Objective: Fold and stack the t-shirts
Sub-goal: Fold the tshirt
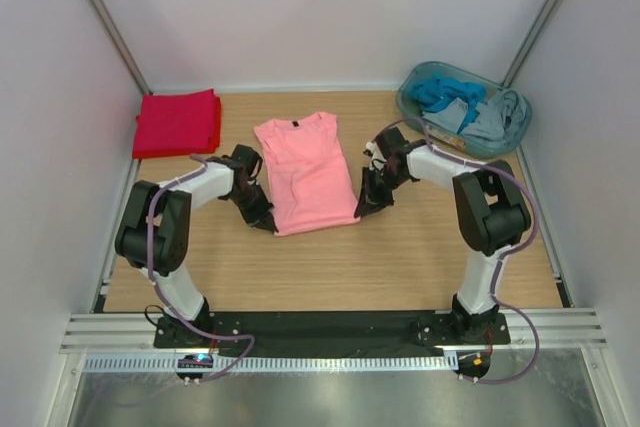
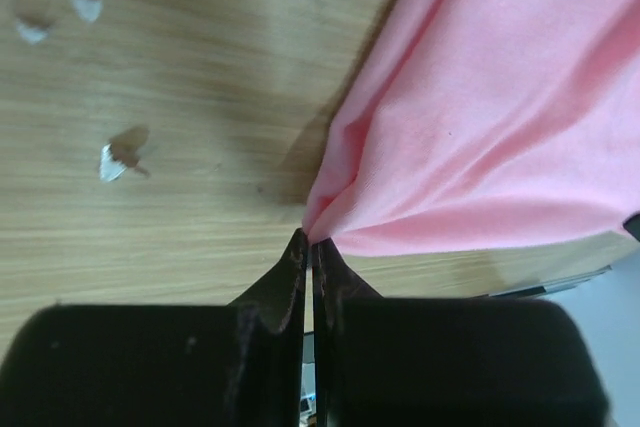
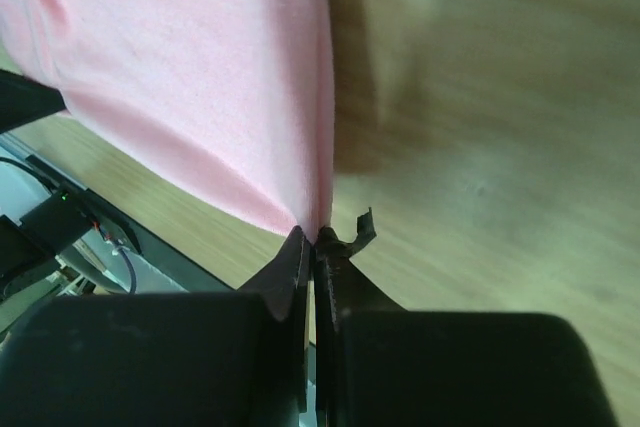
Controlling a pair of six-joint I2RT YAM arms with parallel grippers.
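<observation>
Pale wood is seen on the worktop, and it is closed in by white walls. The salmon-pink t-shirt is laid flat in the middle of the top view, with its neck toward the far wall and its sides folded in. Its lower left corner is pinched by the left end effector, whose fingers are shut tight on the cloth. In the left wrist view the pink cloth is seen bunched at the closed tips. The lower right corner is pinched the same way by the right end effector, and in the right wrist view the hem is caught at the closed tips. The red t-shirt is seen folded in the upper left of the top view, well apart from the pink one. A clear basket is set in the upper right, and blue clothes are piled inside it.
</observation>
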